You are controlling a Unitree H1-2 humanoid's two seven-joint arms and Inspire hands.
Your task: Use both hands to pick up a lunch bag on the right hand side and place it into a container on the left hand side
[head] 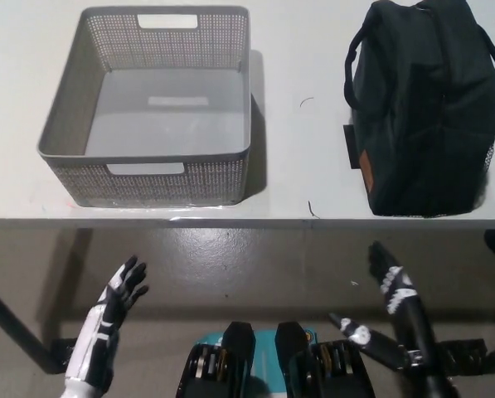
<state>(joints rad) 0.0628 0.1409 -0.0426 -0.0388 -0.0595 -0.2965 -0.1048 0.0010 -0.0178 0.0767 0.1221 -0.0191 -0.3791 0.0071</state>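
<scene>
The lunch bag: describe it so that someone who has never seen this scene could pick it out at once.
Start from the white table that fills the upper part of the head view. On its right side lies the lunch bag, a dark soft bag with carry handles and a small brown tag on its side. Its only neighbour, the grey perforated container on the left, is rigid, open-topped and empty.

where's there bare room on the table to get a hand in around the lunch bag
The widest bare patch of table lies between the gray basket and the dark lunch bag. The basket's inside is empty too. The bag's right side is tight against the picture's edge. Both the left hand and right hand hang open below the table's front edge.
</scene>
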